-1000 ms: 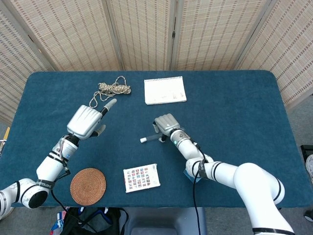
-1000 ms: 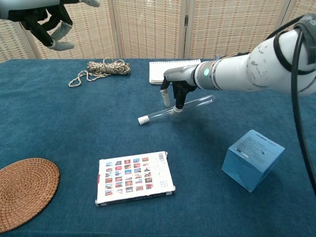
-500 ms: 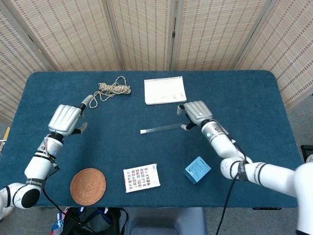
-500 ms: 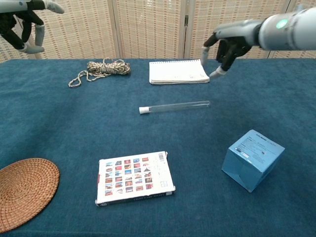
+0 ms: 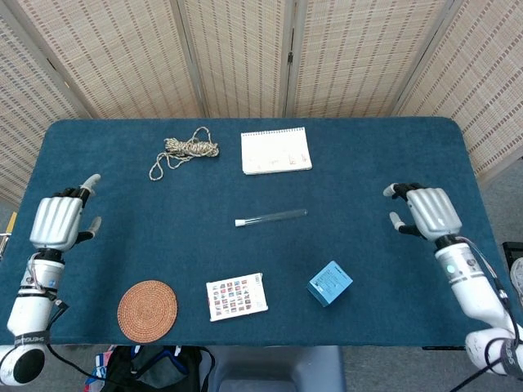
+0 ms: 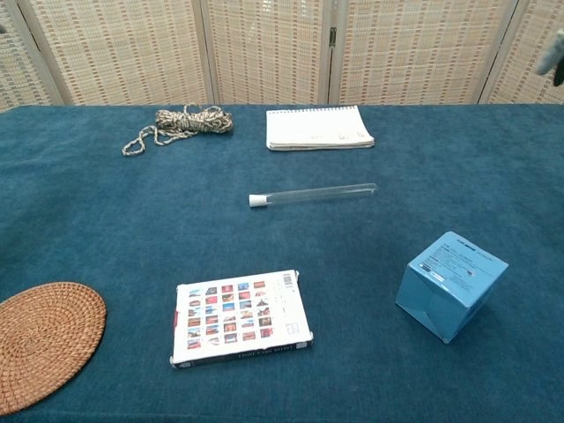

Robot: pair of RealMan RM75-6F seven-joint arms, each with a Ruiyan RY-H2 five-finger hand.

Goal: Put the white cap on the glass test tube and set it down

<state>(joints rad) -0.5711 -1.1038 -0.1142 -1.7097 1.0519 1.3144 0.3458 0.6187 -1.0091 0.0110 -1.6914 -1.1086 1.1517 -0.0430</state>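
Observation:
The glass test tube [image 5: 272,217] [image 6: 315,193] lies flat near the middle of the blue table, with the white cap [image 5: 239,221] [image 6: 256,200] on its left end. Nothing touches it. My left hand [image 5: 58,221] hovers at the table's far left edge, fingers apart and empty. Over at the far right edge my right hand [image 5: 427,211] is also empty with fingers apart. In the chest view only a sliver of a right fingertip [image 6: 555,60] shows at the upper right edge.
A coiled rope [image 5: 185,149] and a white notepad [image 5: 275,151] lie at the back. A woven coaster [image 5: 147,310], a picture card box [image 5: 236,296] and a light blue cube [image 5: 329,283] sit along the front.
My right hand let go of the capped tube, which now lies on the table, and both hands drew back outward to the table's left and right edges.

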